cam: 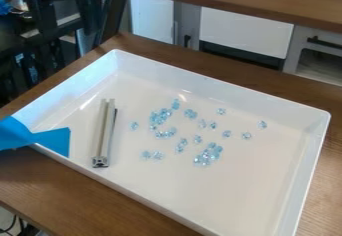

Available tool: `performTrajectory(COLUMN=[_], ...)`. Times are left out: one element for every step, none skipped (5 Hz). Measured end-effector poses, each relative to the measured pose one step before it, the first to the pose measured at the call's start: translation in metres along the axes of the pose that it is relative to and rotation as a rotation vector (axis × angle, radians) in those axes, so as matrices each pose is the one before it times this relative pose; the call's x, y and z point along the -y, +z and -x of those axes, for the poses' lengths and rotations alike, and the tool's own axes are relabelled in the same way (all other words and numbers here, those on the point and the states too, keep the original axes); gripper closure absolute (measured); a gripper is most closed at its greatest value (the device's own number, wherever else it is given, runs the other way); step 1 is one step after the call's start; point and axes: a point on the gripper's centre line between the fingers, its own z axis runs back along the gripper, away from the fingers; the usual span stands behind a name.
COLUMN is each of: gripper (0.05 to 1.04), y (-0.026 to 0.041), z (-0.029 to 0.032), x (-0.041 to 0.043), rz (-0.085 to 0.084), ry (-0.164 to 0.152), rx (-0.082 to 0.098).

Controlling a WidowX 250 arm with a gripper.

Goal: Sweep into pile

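Wooden desk [63, 190] nearest, white tray [148, 201] on it. Metal bar [102, 135] lying in tray's left part; blue flat piece [53, 140] over left rim. Light-blue bits [206, 156] scattered mid-tray, some clumped. Cabinets [246, 32] behind. Pincer spread or pressed together: can't tell.

Tray [254, 190]: plain white. Beads [207, 155] mid-tray: translucent pale blue, white glints. Metal bar [103, 130] by tray's left edge: silver-grey, dark strip along one side. Flat piece [53, 140] over that edge: solid bright blue. Table [60, 180]: brown, wood grain.
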Motion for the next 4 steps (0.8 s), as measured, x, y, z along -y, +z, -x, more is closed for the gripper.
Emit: performTrajectory(gripper=[0.083, 0.083, 0.083, 0.083], y=[-0.00899, -0.02386, -0.01839, -0.01908], z=[-0.00106, 0.00096, -0.00191, -0.00046], x=[-0.00133, -0.01078, -0.00873, -0.00448], rz=[0.0030, -0.0050, -0.0007, 0.0170], ry=[0.0073, 0.0522, 0.0757, 0.0468], rx=[-0.0241, 0.0046, 0.0323, 0.0389])
